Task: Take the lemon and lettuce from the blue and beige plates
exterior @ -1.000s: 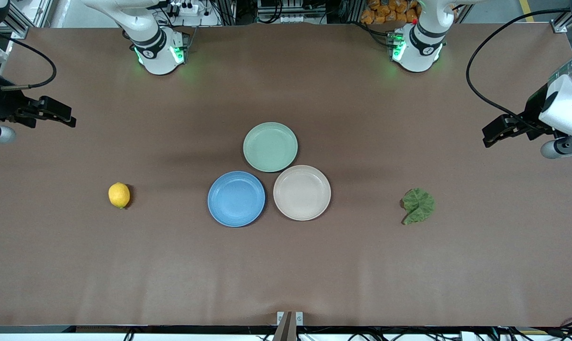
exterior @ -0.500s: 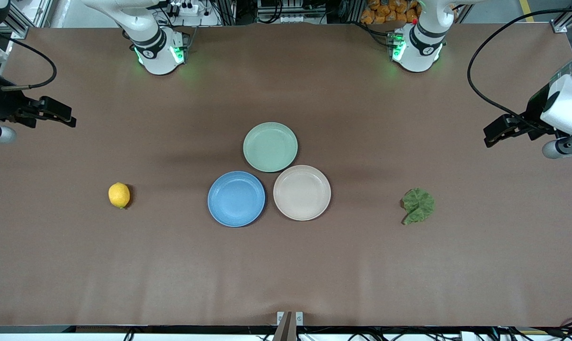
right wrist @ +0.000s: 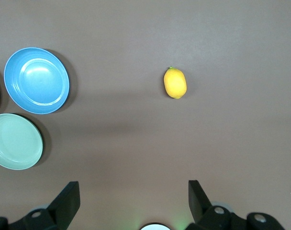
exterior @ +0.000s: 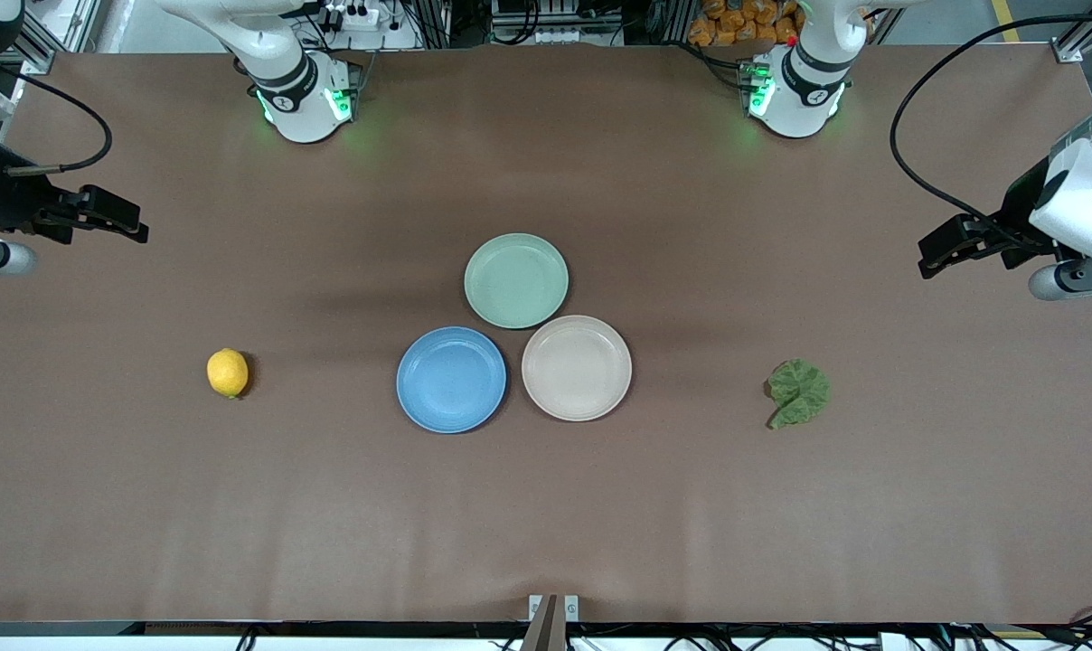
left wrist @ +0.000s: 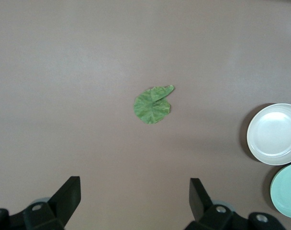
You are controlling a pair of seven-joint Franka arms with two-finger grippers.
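The yellow lemon [exterior: 228, 372] lies on the bare table toward the right arm's end; it also shows in the right wrist view [right wrist: 175, 83]. The green lettuce [exterior: 798, 392] lies on the bare table toward the left arm's end; it also shows in the left wrist view [left wrist: 152, 104]. The blue plate [exterior: 451, 380] and the beige plate [exterior: 577, 367] sit side by side mid-table, both empty. My right gripper [exterior: 135, 228] is open and empty, high over the table's edge at its own end. My left gripper [exterior: 930, 260] is open and empty, high over its own end.
A pale mint green plate [exterior: 516, 280], also empty, sits close to the two other plates and lies farther from the front camera. The arm bases [exterior: 304, 101] stand along the table's back edge. Black cables hang from both wrists.
My left gripper has barely moved in the front view. My right gripper has barely moved. The lemon, lettuce and plates have not moved.
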